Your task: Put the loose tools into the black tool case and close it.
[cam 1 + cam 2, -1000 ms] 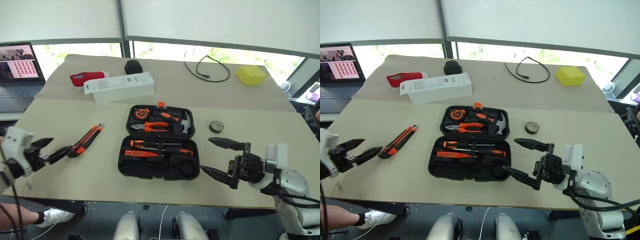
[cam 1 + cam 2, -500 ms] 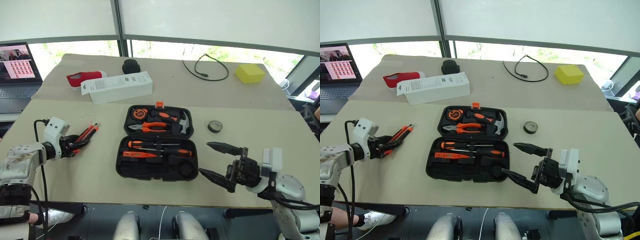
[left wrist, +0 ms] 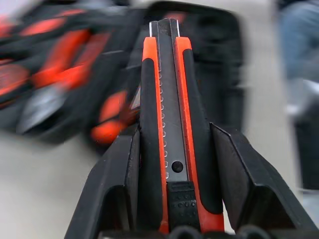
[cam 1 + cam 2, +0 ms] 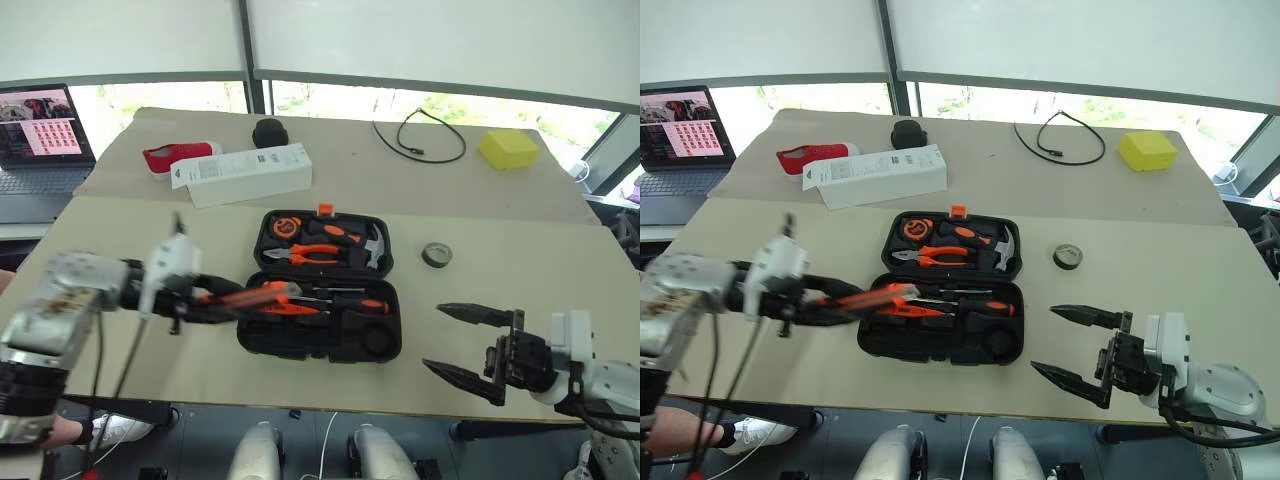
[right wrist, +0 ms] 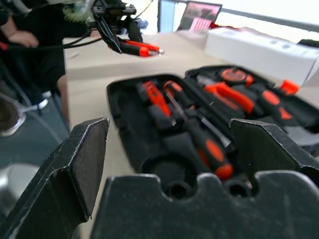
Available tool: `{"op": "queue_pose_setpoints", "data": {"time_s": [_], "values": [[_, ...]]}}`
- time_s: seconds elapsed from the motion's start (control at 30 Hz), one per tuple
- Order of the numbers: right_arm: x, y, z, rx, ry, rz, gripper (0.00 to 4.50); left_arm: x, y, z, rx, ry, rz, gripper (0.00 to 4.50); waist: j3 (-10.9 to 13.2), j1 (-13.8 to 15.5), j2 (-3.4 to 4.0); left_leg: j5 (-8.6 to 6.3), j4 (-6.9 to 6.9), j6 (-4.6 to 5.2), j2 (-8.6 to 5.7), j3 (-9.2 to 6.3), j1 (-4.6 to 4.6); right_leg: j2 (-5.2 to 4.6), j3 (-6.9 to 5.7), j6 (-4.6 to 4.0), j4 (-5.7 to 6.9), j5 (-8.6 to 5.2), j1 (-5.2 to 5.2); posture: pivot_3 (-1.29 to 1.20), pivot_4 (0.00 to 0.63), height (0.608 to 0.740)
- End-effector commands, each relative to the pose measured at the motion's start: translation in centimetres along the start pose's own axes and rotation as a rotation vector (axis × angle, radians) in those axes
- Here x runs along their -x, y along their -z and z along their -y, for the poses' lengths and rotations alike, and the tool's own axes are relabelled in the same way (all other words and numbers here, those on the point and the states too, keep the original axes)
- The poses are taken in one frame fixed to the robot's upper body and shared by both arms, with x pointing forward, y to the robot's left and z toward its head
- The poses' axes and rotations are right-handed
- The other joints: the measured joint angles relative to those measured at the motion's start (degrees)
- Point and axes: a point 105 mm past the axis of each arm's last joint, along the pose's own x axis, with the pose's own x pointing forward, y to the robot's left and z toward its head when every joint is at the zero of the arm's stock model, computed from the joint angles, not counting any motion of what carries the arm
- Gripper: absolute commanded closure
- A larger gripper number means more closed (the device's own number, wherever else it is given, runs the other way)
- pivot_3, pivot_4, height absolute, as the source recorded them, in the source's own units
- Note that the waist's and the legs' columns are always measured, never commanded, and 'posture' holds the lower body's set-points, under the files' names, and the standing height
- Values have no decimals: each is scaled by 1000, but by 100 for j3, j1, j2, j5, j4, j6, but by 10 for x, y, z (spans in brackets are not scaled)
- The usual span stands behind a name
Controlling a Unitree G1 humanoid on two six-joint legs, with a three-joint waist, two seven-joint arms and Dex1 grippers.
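Observation:
The black tool case lies open in the middle of the table. Two screwdrivers rest in its near half. My left gripper is shut on the orange-black utility knife and holds it level above the case's left edge, tip over the slots. In the left wrist view the knife sits upright between both fingers. The small black tape roll lies on the table right of the case. My right gripper hangs open and holds nothing near the front edge, right of the case.
Pliers, a hammer and a round tape measure fill the case's far half. Behind it lie a white carton, a red object, a round black object, a black cable and a yellow block. A laptop stands far left.
My left gripper shut on the utility knife, lifted it off the table and swung it right to the case. The right gripper drew back a little, staying open.

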Motion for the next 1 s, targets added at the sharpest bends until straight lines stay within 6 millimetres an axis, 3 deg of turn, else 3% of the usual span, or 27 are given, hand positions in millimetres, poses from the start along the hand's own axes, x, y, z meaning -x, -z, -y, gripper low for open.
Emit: {"op": "queue_pose_setpoints", "data": {"time_s": [0.03, 0.27, 0.87, 0.93, 1.0], "values": [[3, -11, 1, 63, 5, 8, 0, -26, -11, 2, -103, 28, -73, 2816, 1, -10, -2, 0, 3, 0, 0, -2, -1, 2, 1, 0, 2, 0, 0, 0, 150, 740], [0, -13, -2, 61, 14, 17, 0, -43, 4, -7, -111, 21, -188, 2816, 2, -35, -2, 0, 5, 0, -1, -5, -3, 5, 5, 1, 1, -1, -1, 0, 150, 740], [-12, -15, -2, 66, 41, 31, 0, -63, 3, -4, -59, 79, -176, 2816, 1, 55, -1, 1, 21, 1, -2, -9, -3, 4, 3, 3, 4, 0, 7, 0, 150, 740], [-13, -15, -3, 63, 40, 31, 0, -64, -2, -5, -59, 59, -124, 1815, 1, 59, 0, 1, 25, 1, -3, -10, -4, 3, 3, 6, 3, 0, 9, 0, 150, 740], [-14, -15, -4, 60, 41, 33, 0, -62, -11, -9, -53, 33, -39, 1238, 1, 67, 0, 1, 27, 1, -4, -11, -4, 1, 3, 7, 3, 1, 11, 0, 150, 740]]}}
